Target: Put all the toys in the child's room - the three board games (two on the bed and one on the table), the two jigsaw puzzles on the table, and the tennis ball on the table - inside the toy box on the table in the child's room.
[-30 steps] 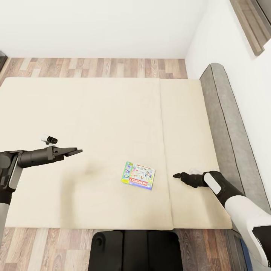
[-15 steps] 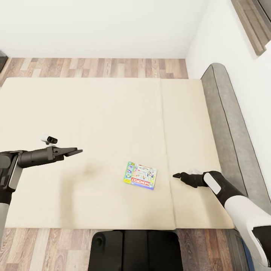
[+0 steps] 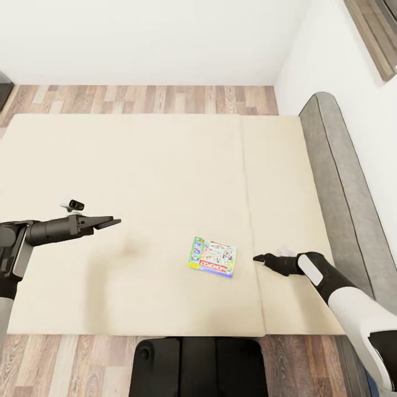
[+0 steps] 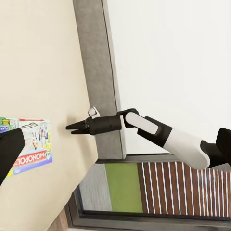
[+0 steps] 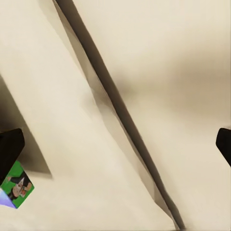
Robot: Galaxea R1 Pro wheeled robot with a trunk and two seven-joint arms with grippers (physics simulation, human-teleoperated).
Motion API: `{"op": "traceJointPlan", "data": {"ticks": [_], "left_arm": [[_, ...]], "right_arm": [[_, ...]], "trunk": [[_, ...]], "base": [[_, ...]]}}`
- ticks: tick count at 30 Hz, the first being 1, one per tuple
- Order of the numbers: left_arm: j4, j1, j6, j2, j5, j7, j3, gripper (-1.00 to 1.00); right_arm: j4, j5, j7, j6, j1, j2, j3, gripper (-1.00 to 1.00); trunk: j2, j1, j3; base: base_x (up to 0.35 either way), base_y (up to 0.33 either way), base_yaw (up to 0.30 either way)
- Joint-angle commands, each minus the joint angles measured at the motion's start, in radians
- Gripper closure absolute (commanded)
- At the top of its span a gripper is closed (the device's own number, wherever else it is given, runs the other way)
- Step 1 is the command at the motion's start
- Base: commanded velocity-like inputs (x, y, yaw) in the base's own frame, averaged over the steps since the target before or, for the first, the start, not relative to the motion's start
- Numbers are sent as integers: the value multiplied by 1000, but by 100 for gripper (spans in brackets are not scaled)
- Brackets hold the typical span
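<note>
Robot base (image 3: 193, 364) nearest, dark and square, right up by the near edge of the bed (image 3: 138, 165). Wood floor (image 3: 49, 358) on both sides of it. A bit farther in, lying flat on the beige mattress: one board game (image 3: 215, 257), a small box with green, white and blue on top and a red stripe with white letters along its near side. Just right of the box, not touching it, the right gripper (image 3: 258, 257), black, low over the mattress and pointing left at the box, close to the long seam in the mattress; jaws spread wide apart, with nothing between them but bare mattress. Off to the left, well apart from the box, the left gripper (image 3: 113, 223), dark grey, pointing right, up over the mattress with its soft shadow under it; jaws spread too, holding nothing. Along the right side, the low grey headboard (image 3: 342, 182). Past the far edge of the bed, more wood floor, then a plain white wall (image 3: 149, 38).
</note>
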Motion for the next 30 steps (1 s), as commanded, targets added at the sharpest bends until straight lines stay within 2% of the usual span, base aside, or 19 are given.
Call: {"op": "traceJointPlan", "data": {"ticks": [1,30], "left_arm": [[0,0,11,0,0,-4,0,-100],[0,0,11,1,0,-4,0,-100]], "right_arm": [[0,3,5,2,-1,-1,4,-100],[2,5,5,2,-1,6,4,-100]], "trunk": [[-2,1,-1],[-2,1,-1]], "base": [[0,127,0],[0,131,0]]}}
